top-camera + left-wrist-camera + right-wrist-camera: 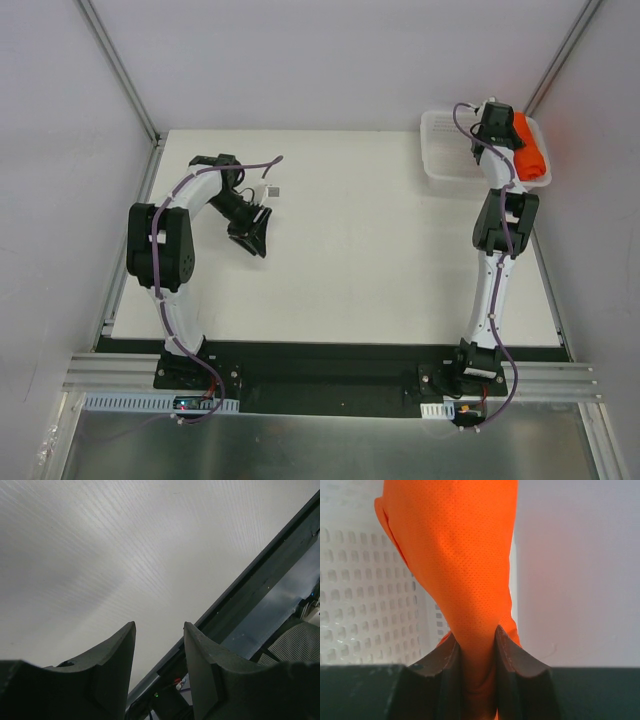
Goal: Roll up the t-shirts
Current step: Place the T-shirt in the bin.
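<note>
Nearest the right wrist camera, the right jaws are closed tight on one end of the orange t-shirt (455,565), with fabric pinched between both pads. You can see the bundle lying along the right-hand wall of the white mesh basket (440,160), at the far right corner of the bench (380,260). Whether it sits fully inside that wall cannot be told.

Caution: if you release while part of the bundle rests on the rim, it may tip outward and fall off the bench edge.

Caution: if you retract before the jaws open fully, the thin fabric is likely to drag, loosening the roll or shifting the basket.

The left jaws stand parted and empty, well apart from the basket, above the bench's left side.
</note>
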You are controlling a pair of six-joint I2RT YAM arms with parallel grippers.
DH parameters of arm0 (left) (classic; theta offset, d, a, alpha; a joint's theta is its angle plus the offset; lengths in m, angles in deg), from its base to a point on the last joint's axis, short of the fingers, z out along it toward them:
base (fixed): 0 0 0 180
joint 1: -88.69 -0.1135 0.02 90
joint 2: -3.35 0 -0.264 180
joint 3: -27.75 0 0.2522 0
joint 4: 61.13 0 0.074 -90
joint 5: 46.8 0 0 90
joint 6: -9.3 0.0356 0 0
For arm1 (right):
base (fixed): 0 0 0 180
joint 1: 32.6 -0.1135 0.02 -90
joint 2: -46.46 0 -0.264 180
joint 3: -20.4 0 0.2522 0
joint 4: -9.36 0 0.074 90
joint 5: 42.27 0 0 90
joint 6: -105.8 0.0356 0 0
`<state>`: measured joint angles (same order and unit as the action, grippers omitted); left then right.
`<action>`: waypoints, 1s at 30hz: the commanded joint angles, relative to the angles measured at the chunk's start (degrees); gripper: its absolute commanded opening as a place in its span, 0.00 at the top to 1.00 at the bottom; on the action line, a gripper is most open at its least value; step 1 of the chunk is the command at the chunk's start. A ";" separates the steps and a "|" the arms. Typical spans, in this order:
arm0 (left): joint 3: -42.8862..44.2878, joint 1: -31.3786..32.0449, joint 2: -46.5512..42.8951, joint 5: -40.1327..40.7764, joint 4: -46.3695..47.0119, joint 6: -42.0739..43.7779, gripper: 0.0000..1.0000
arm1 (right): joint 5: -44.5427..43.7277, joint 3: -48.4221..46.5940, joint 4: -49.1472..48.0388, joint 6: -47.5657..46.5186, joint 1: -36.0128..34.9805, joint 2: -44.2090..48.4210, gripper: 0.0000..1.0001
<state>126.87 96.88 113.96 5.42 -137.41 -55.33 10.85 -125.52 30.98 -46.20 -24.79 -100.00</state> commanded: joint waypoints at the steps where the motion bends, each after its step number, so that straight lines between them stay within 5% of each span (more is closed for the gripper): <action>1: 0.86 0.52 -0.66 0.95 -2.43 1.44 0.57 | -1.61 0.84 1.63 2.32 -0.17 0.12 0.99; 22: 1.30 2.89 0.75 1.75 -2.43 1.18 0.57 | -0.56 -6.18 13.51 7.33 0.10 -7.53 0.98; 23: 1.38 2.89 0.84 1.74 -2.43 1.18 0.57 | -0.82 -6.18 13.33 7.16 0.10 -7.44 0.94; 27: 2.17 2.89 1.36 1.39 -2.43 1.18 0.57 | -2.22 -4.87 10.35 5.31 -0.69 -5.95 0.44; 30: 2.88 2.89 1.54 1.22 -2.43 1.27 0.57 | -2.76 -2.85 7.45 3.03 -1.22 -3.50 0.26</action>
<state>127.24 99.26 114.94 6.43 -137.87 -55.31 10.28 -129.63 40.45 -41.39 -25.16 -107.32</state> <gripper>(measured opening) 0.433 0.672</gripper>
